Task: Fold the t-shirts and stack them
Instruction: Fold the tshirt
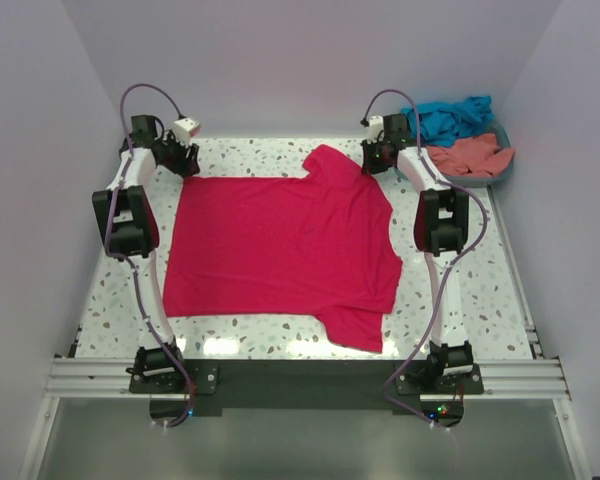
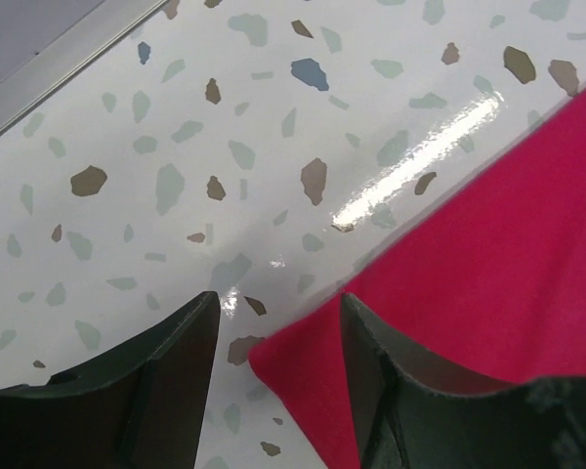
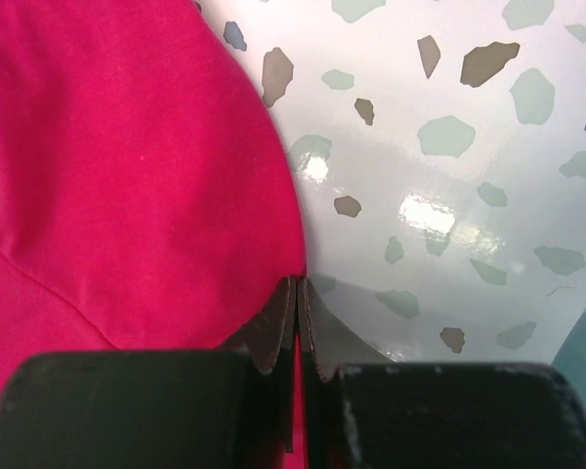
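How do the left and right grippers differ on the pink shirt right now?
The left gripper stands open, a corner of the pink shirt lying between its fingers, not pinched; the right gripper is shut, clamping the shirt's edge. The left gripper is at the hem corner, the right gripper near the far sleeve. Both sit at the shirt's far side.

You have a glossy white terrazzo table (image 1: 250, 155), flecked grey, brown and blue; 3 pale lilac walls (image 1: 280, 60) close it in; an aluminium rail (image 1: 90, 377) lines its near edge; glare (image 2: 420, 156) streaks the top; a teal basket (image 1: 480, 182) sits far right.
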`<state>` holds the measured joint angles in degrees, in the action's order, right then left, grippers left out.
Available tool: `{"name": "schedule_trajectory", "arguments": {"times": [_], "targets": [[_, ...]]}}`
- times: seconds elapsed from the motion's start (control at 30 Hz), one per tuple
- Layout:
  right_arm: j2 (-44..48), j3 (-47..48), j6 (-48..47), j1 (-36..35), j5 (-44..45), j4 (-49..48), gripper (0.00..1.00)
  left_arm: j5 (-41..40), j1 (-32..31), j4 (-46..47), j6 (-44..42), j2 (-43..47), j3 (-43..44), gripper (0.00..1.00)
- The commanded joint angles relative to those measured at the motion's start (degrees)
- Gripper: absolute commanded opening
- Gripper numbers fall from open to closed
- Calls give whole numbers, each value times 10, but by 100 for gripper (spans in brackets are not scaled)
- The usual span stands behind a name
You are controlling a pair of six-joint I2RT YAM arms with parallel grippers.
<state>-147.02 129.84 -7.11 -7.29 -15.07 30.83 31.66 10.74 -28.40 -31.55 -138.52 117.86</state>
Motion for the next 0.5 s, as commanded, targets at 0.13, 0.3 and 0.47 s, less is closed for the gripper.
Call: {"name": "schedule_trajectory", "arguments": {"times": [0.13,0.3,0.47], "targets": [[16,4,-13,5,-32,-3,0,92,16,-74,-113,-19,45,52],[17,6,-12,5,-34,-3,0,99,22,-100,-132,-47,72,47],[16,13,-15,5,-35,-1,0,99,25,-133,-170,-61,83,43]]}}
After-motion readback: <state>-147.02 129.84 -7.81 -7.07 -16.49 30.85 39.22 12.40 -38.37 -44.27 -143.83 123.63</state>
